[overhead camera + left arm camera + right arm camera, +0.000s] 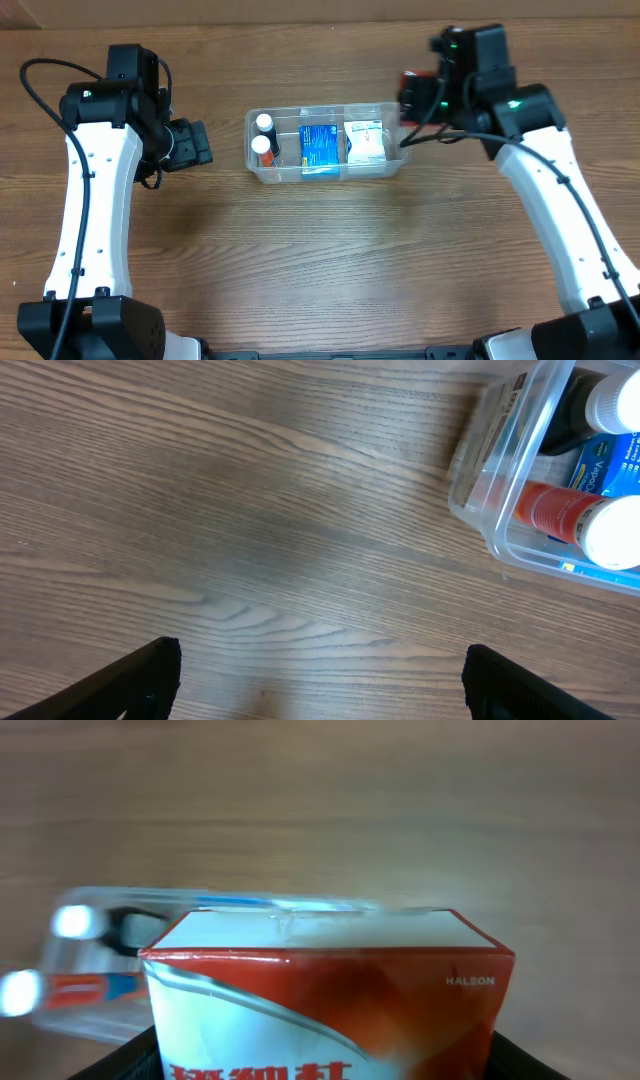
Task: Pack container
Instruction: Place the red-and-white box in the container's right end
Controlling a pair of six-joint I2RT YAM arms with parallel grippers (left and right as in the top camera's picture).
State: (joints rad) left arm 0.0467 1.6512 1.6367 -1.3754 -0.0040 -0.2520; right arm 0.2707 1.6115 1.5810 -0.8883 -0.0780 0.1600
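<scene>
The right gripper pinches a red-and-white carton, held at the right end of the clear container. The container, just ahead of the fingers, looks crowded. The carton should go in level and slowly, beside the white box.

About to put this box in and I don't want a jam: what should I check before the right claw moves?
1. Grip: ok. The right claw is shut on the red box.
2. Box above the container: not ok. Overhead, it sits off the far-right corner.
3. Free slot: cannot tell. The bottles, blue box and white box fill most of the container.
4. Left claw clear: ok. It is open, empty and apart from the container's left end.
5. Container seated: ok. It is upright on the table.
</scene>
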